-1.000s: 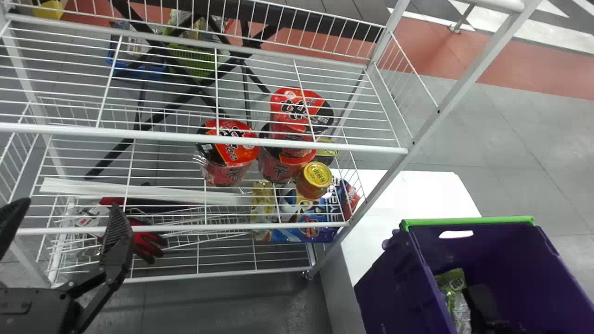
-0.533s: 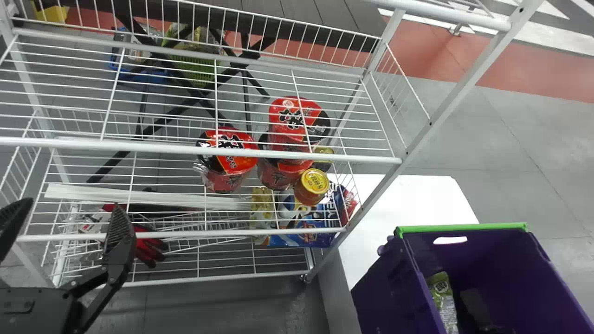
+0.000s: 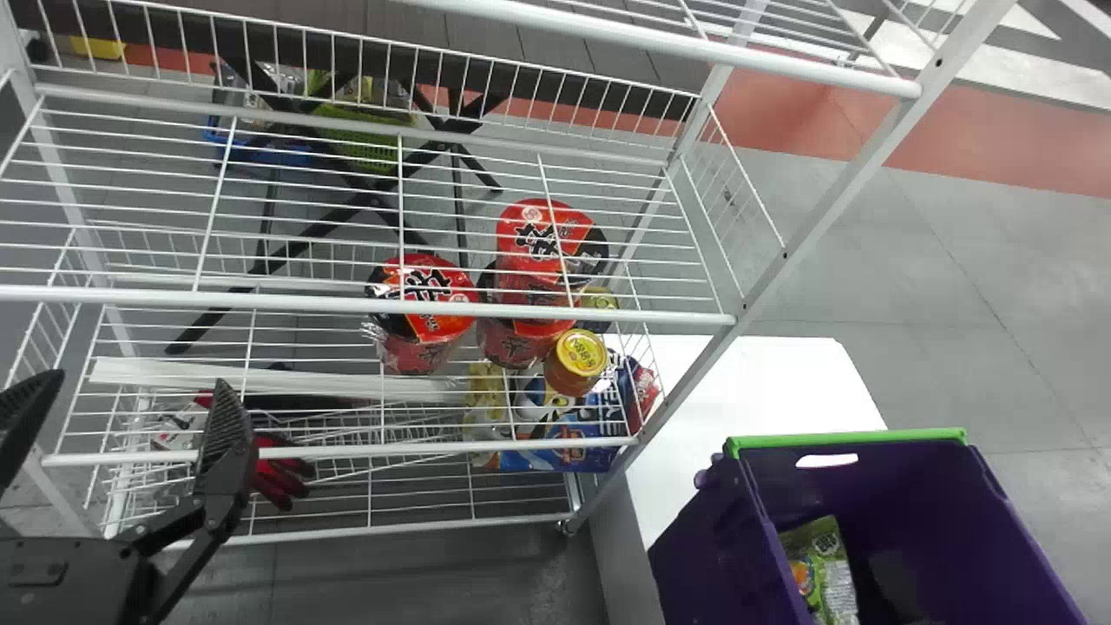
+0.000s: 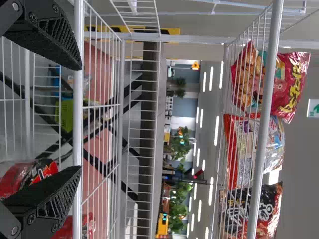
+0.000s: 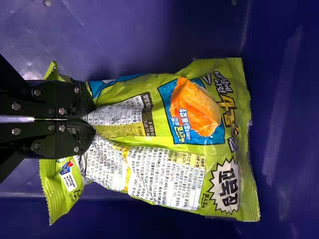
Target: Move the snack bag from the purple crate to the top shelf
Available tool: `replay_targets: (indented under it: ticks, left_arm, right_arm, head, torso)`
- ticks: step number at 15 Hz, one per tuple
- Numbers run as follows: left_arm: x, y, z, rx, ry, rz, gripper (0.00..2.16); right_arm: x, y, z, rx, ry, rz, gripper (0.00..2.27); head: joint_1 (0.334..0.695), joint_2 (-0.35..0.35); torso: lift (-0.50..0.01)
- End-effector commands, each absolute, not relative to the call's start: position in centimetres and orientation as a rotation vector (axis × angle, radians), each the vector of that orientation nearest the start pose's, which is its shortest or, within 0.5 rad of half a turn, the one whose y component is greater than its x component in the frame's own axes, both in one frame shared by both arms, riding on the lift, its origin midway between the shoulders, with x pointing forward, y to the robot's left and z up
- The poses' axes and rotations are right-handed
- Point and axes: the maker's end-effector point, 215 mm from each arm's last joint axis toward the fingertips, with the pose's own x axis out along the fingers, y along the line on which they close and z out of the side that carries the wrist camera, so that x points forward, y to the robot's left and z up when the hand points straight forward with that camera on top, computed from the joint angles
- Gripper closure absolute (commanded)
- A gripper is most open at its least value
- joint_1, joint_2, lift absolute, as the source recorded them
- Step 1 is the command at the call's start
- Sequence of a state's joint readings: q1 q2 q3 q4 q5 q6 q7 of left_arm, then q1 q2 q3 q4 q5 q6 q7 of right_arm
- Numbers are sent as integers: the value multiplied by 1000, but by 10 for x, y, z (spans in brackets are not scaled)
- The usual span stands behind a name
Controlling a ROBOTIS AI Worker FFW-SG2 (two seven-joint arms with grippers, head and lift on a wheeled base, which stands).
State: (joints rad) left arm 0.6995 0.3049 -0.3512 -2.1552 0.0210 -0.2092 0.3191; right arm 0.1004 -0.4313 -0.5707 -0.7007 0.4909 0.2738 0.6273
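With right fingers (image 5: 82, 102) pinching near one end of the green snack bag (image 5: 149, 172), lift straight clear of the purple crate (image 3: 712, 542); hold left fingers (image 3: 224, 434), spread wide, aside.

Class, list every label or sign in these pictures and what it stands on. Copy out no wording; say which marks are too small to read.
Snack bag: bold lettering, plus fine print, the smallest too small to read.
Red tub: bold black lettering on its lid.
Yellow-lidded jar: lid lettering, too small to read.
Blue pack: lettering, partly behind wires.
Red packet: bold lettering.
Green sign: white pictogram, cut off by the view's edge.
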Motion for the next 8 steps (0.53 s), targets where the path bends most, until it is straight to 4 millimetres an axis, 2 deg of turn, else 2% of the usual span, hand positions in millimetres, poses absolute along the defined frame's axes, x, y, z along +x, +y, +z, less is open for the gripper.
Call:
replay_targets:
  ticks: [1, 8]
  left_arm:
    - [352, 128, -320, -38, -27, -137, 103]
    - [347, 125, -309, -40, -42, -141, 103]
  right_arm:
    - [174, -612, -717, -153, 1320, -47, 2243]
    - [176, -606, -717, -150, 1310, -40, 2243]
  head:
    - [695, -350]
    - [695, -350]
  torso:
    - [-382]
    - [-354]
